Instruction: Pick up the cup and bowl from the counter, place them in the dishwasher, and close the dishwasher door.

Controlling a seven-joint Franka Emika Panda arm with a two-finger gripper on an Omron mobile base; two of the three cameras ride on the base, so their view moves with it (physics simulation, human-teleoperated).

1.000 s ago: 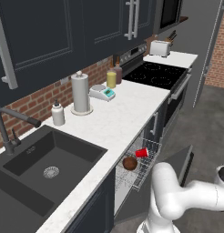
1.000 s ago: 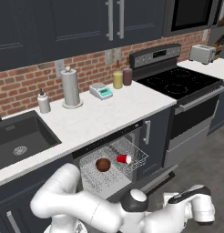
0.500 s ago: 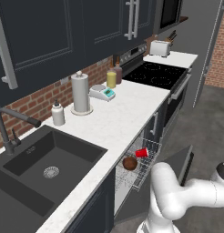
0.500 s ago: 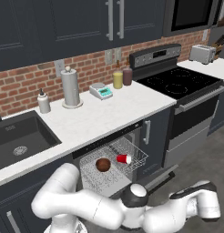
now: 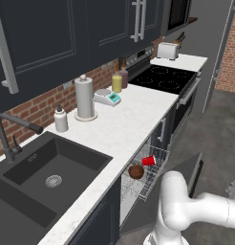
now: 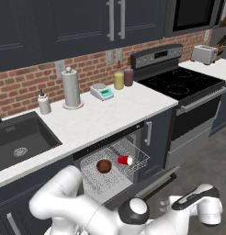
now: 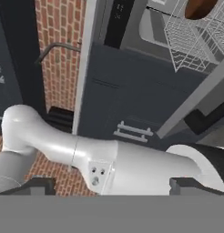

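The red cup (image 5: 149,161) (image 6: 125,160) lies on its side in the dishwasher's pulled-out wire rack (image 6: 115,161). The dark brown bowl (image 5: 136,172) (image 6: 104,166) (image 7: 198,7) sits beside it in the same rack. Below the rack, the dishwasher door (image 5: 190,173) (image 6: 151,183) (image 7: 191,101) hangs down open. My gripper (image 6: 175,202) (image 7: 112,186) is low near the floor, just right of the door's outer edge. It is open and empty, the fingertips (image 7: 35,184) standing wide apart. The white counter (image 5: 133,115) (image 6: 110,114) runs above the dishwasher.
On the counter stand a paper-towel roll (image 5: 84,97), a soap bottle (image 5: 60,119), a small scale (image 5: 107,97) and a yellow bottle (image 5: 117,83). The black sink (image 5: 48,172) lies to the left and the stove (image 5: 168,79) to the right. Grey floor spreads right of the door.
My forearm has shifted slightly, low beside the door, and the jaws have stayed open. Cup, bowl, rack and door are where they were.
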